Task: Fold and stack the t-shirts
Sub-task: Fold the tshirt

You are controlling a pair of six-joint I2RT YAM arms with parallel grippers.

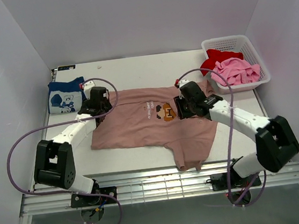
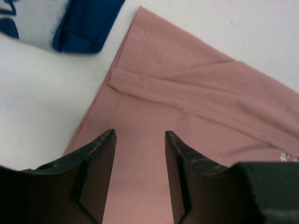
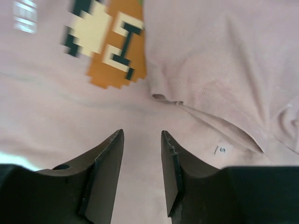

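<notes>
Both grippers stand spread, holding nothing: the left gripper (image 2: 140,135) over the pink-tan t-shirt (image 2: 196,98) near its edge, the right gripper (image 3: 142,134) just short of its chest print (image 3: 110,42). Loose folds ahead-right of the right jaws could get pinched double, skewing the fold.

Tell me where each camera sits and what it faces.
Top external: above, behind the arms, looking down at the table; both arms show.
Left wrist: on the left arm, facing the pink-tan t-shirt and navy t-shirt past the open left gripper.
Right wrist: on the right arm, facing the pixel print past the open right gripper.
All three share the pink-tan t-shirt.
</notes>
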